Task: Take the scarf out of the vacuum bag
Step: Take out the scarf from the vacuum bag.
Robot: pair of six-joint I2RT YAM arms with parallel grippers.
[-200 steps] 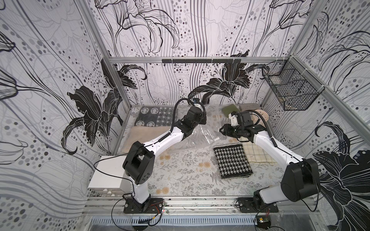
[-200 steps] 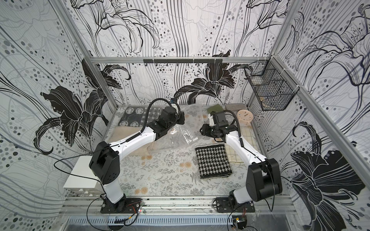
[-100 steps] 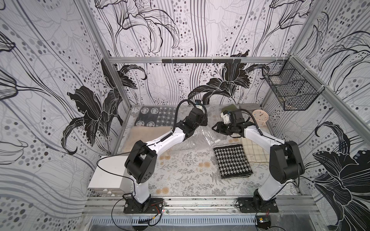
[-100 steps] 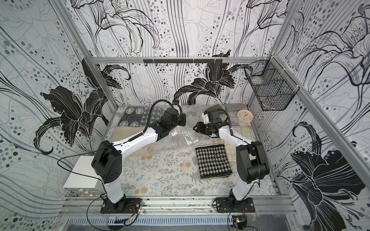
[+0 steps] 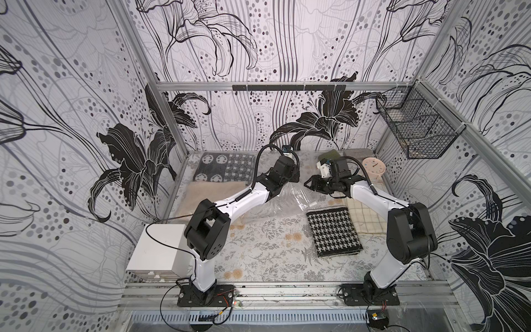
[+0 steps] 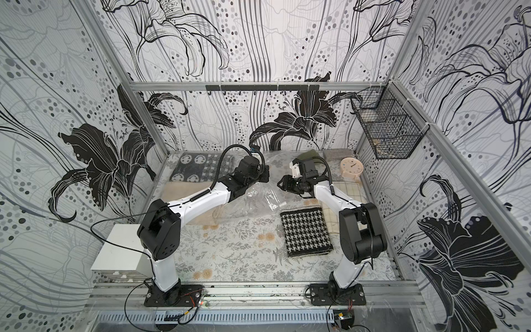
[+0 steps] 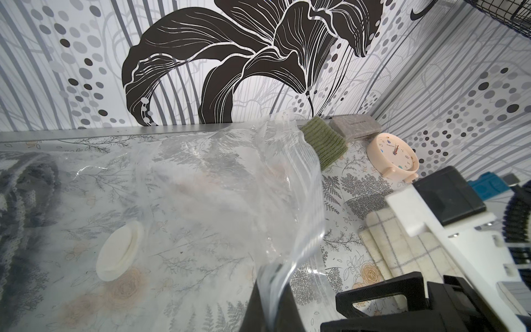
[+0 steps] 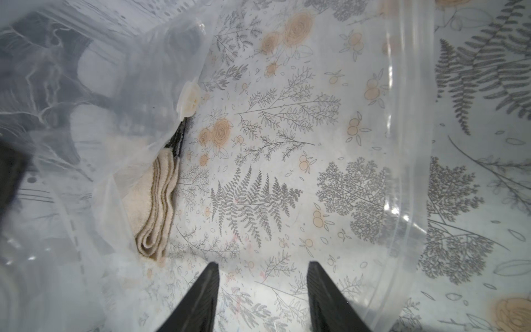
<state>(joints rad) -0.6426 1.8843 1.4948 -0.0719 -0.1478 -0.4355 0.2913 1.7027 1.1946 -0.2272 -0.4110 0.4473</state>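
vacuum bag (image 5: 290,198): clear and crinkled, lying in the middle of the far half of the flower-print tablecloth (image 5: 258,250), between the two wrists; one edge raised.
left gripper (image 7: 271,290): closed tight on the zip edge of the vacuum bag, keeping this edge up from the table; film running out from between the fingers.
right gripper (image 8: 263,264): jaws apart, with nothing between them; placed at the raised mouth, just beside the left gripper in both top views.
bag relative to right jaws: film on one side, zip band curving on the other side; only tablecloth print visible ahead; cannot tell if the tips are already past the rim.
valve disc (image 7: 119,250): round, white, on the flat part of the bag.
beige folded cloth (image 8: 156,207): seen through the film, near the valve disc.
houndstooth folded cloth (image 5: 333,232): outside the bag, flat on the table, nearer to the right arm.
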